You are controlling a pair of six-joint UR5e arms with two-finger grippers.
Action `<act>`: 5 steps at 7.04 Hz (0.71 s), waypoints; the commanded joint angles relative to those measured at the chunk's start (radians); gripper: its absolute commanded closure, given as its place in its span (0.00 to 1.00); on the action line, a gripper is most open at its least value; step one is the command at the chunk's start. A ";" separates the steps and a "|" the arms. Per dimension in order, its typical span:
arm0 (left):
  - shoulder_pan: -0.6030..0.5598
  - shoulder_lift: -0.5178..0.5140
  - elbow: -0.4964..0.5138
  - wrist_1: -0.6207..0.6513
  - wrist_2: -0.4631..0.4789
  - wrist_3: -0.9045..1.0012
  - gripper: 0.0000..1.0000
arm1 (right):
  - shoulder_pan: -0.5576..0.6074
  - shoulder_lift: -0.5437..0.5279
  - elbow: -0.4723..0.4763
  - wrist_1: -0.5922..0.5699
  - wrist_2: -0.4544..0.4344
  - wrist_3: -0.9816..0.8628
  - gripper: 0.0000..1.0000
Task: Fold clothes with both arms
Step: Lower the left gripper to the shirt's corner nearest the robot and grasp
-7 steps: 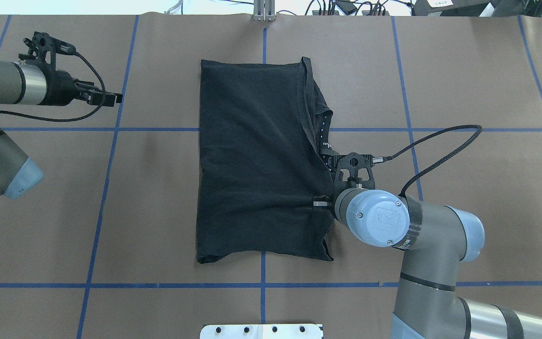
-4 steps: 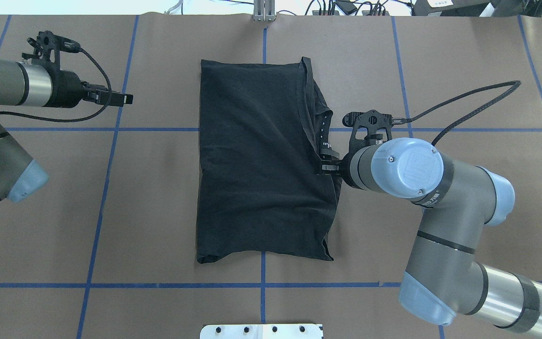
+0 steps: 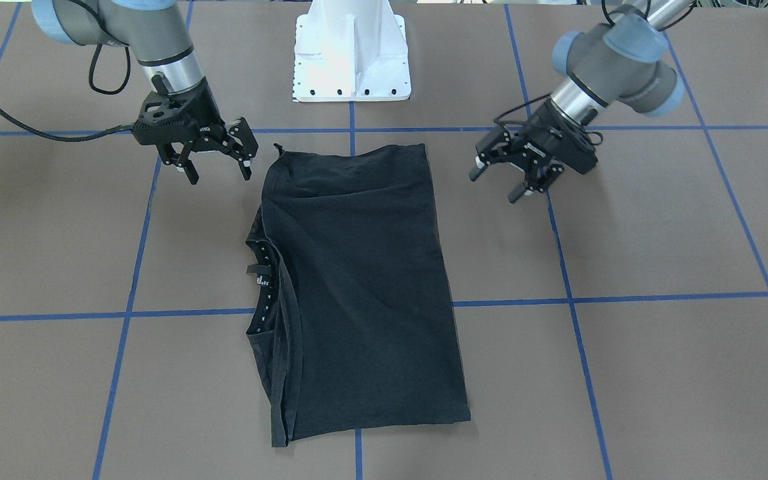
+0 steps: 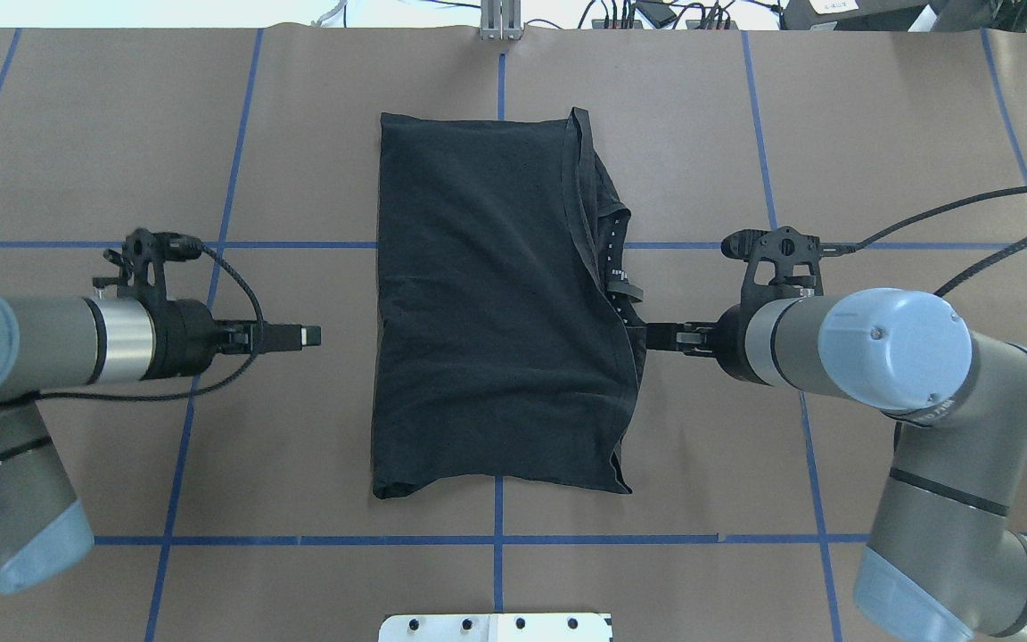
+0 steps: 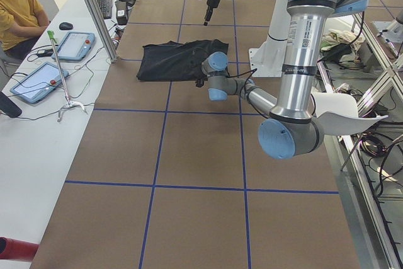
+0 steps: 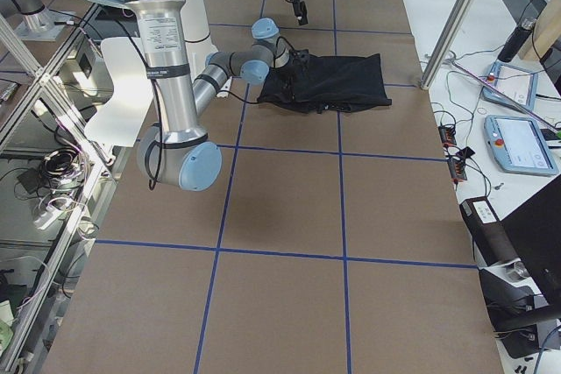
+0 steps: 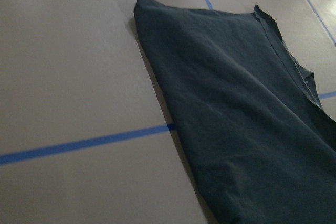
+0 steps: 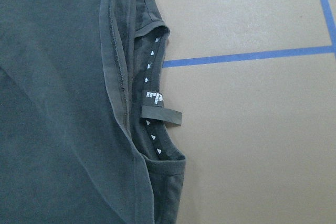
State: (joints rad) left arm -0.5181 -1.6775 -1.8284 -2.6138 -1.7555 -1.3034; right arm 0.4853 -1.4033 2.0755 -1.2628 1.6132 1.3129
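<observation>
The black T-shirt lies folded into a tall rectangle at the table's centre, plain side up, its graphic hidden. Its collar and neck label stick out along the edge facing my right arm. My left gripper hovers open beside the shirt's left edge, a short gap away, holding nothing. Just off the right edge near the collar, my right gripper is also open and empty. The left wrist view shows the shirt lying flat.
The table is covered in brown paper with a grid of blue tape lines. The white pedestal base stands at the robot's edge. A person sits at a side table with tablets.
My left arm swung from the far left corner to the shirt's left edge at mid-height. My right gripper came off the shirt's right edge and drew back a little to the right.
</observation>
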 commanded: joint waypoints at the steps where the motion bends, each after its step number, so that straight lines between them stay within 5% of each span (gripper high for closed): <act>1: 0.246 0.038 -0.046 0.000 0.244 -0.239 0.00 | -0.007 -0.091 0.003 0.125 -0.009 0.002 0.00; 5: 0.312 -0.052 -0.026 0.113 0.313 -0.448 0.10 | -0.008 -0.080 0.000 0.125 -0.010 0.002 0.00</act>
State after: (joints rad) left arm -0.2198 -1.6875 -1.8578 -2.5568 -1.4556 -1.7151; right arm 0.4777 -1.4851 2.0767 -1.1386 1.6032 1.3146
